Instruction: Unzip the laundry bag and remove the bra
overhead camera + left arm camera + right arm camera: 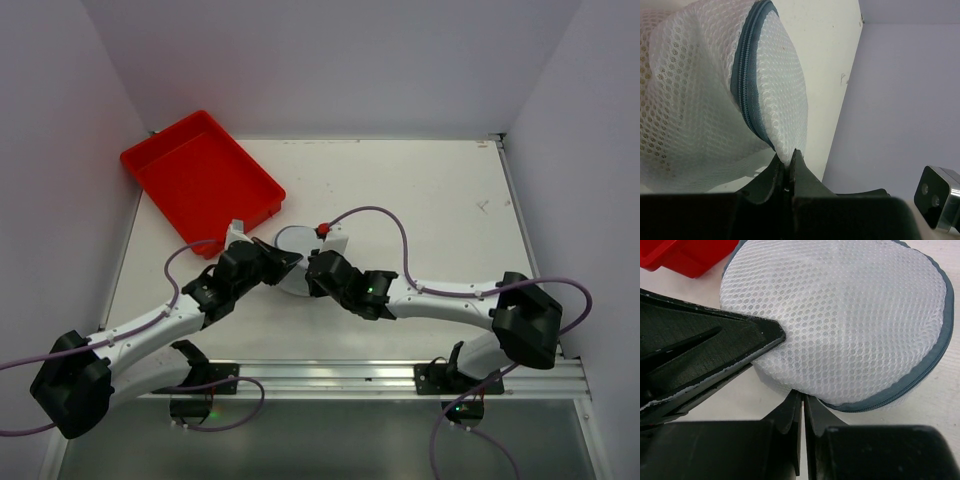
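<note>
We see left pincer point(788, 159) pinching bag point(700, 100) mesh. Right pincer point(801, 402) is nearly closed by the zip point(890, 397), hold unclear, so it may slip off.

The middle of the bench point(440, 200) is taken up by the laundry bag point(292, 243). It is hemmed in from the left by the left fingers point(771, 175), closed on its mesh edge, and from the right by the right fingers point(785, 412), held nearly together at its rim. The rear left corner is blocked by the red tray point(205, 180). Open surface is found right of and behind the bag, crossed only by an arched purple cable point(385, 225). The bench is bounded by walls point(330, 60) on three sides and by the mounting rail point(400, 375) at its near edge.
</note>
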Robot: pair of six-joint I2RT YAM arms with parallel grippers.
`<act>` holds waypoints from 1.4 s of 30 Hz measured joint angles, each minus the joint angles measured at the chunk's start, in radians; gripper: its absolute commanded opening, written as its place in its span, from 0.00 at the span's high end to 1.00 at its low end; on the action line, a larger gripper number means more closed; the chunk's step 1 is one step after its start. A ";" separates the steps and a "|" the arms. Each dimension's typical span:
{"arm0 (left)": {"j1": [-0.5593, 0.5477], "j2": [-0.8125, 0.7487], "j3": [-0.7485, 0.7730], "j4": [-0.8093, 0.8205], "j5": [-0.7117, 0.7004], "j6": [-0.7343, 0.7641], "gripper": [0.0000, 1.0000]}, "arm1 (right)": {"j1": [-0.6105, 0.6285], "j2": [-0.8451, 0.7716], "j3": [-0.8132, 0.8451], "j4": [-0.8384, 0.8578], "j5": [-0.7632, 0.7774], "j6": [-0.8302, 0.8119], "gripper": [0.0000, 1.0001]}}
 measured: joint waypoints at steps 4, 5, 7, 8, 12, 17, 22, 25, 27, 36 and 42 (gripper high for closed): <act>0.000 0.000 0.000 0.000 -0.001 0.002 1.00 | 0.000 -0.001 0.000 0.000 0.005 -0.005 1.00; 0.000 0.000 0.000 0.000 -0.002 0.003 1.00 | 0.000 -0.003 0.000 0.000 0.006 -0.009 1.00; 0.000 -0.001 0.000 -0.001 -0.008 0.013 1.00 | -0.002 -0.021 -0.009 0.000 0.002 -0.023 1.00; 0.000 -0.002 0.000 -0.003 -0.012 0.019 1.00 | -0.006 -0.044 -0.023 0.002 -0.004 -0.033 1.00; 0.010 -0.005 0.015 -0.012 -0.011 0.078 1.00 | -0.047 -0.167 -0.089 0.008 -0.071 -0.071 1.00; 0.103 0.000 0.032 -0.018 0.058 0.228 1.00 | -0.158 -0.302 -0.171 0.007 -0.151 -0.148 1.00; 0.178 0.053 0.067 -0.005 0.203 0.451 1.00 | -0.188 -0.370 -0.213 -0.006 -0.238 -0.230 1.00; 0.206 0.125 0.119 -0.004 0.288 0.596 0.78 | -0.196 -0.382 -0.214 -0.015 -0.292 -0.261 1.00; 0.214 0.172 0.169 -0.015 0.308 0.669 0.40 | -0.197 -0.372 -0.213 -0.019 -0.329 -0.269 1.00; 0.243 0.092 0.219 -0.154 0.201 0.724 0.00 | -0.146 -0.115 -0.045 0.050 -0.414 -0.256 1.00; 0.243 -0.073 0.174 -0.246 0.137 0.604 0.10 | -0.127 -0.005 0.027 0.117 -0.441 -0.231 1.00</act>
